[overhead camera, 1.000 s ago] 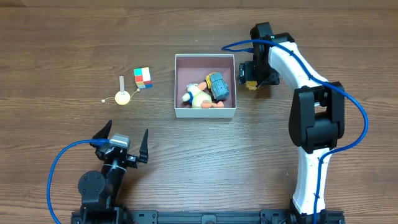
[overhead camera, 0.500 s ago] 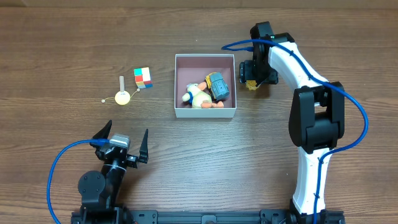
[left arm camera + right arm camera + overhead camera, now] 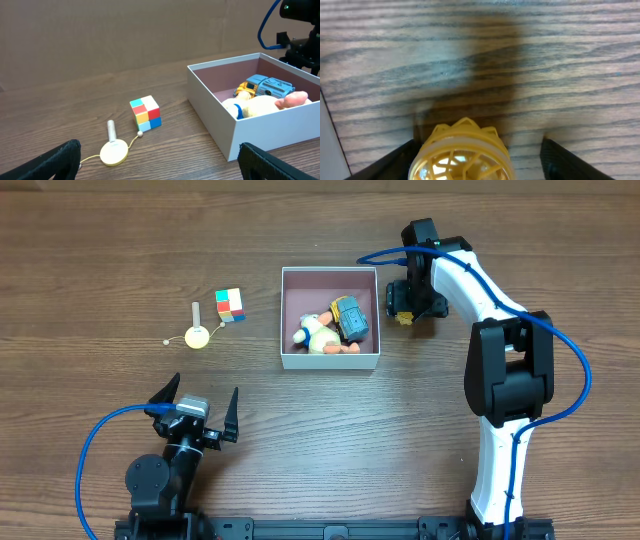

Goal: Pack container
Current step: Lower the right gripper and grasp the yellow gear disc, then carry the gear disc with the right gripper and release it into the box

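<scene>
The container (image 3: 330,361), a square white box with a mauve-pink floor, stands mid-table and holds a white plush duck (image 3: 318,333) and a blue-and-yellow toy truck (image 3: 351,316). It also shows in the left wrist view (image 3: 215,120). My right gripper (image 3: 404,312) is just right of the box, down at the table, open around a yellow lattice ball (image 3: 462,155). Its left finger is against the ball and there is a gap on the right side (image 3: 477,160). My left gripper (image 3: 203,395) is open and empty near the front left (image 3: 160,165).
A colour cube (image 3: 229,304) and a yellow disc on a string with a small white stick (image 3: 197,336) lie left of the box, also seen in the left wrist view as cube (image 3: 146,113) and disc (image 3: 114,151).
</scene>
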Action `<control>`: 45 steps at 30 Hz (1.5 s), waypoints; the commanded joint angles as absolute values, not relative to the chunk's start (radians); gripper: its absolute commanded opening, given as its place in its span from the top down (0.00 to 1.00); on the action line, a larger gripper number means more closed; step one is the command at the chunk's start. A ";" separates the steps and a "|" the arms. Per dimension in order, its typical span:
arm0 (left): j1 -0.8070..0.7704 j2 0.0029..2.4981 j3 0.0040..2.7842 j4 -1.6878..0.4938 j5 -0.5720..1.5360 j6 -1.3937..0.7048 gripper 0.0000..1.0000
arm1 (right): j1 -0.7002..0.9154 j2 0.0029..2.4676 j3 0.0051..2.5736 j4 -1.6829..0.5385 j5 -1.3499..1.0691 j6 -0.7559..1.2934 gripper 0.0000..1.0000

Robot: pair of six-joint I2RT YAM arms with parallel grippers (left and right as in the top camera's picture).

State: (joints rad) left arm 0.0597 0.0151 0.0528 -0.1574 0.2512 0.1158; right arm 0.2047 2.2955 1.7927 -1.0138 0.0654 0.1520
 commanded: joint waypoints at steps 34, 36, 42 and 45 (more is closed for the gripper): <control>0.065 0.006 0.048 -0.157 0.260 0.135 0.00 | 0.252 2.299 2.359 -1.523 0.078 0.159 0.46; 0.065 0.006 0.048 -0.157 0.260 0.135 0.00 | 0.291 2.299 2.427 -1.569 0.078 0.159 0.46; 0.065 0.006 0.048 -0.157 0.260 0.135 0.00 | 0.421 2.300 2.469 -1.549 0.078 0.159 0.46; 0.065 0.006 0.048 -0.157 0.260 0.135 0.00 | 0.471 2.300 2.469 -1.504 0.078 0.160 0.46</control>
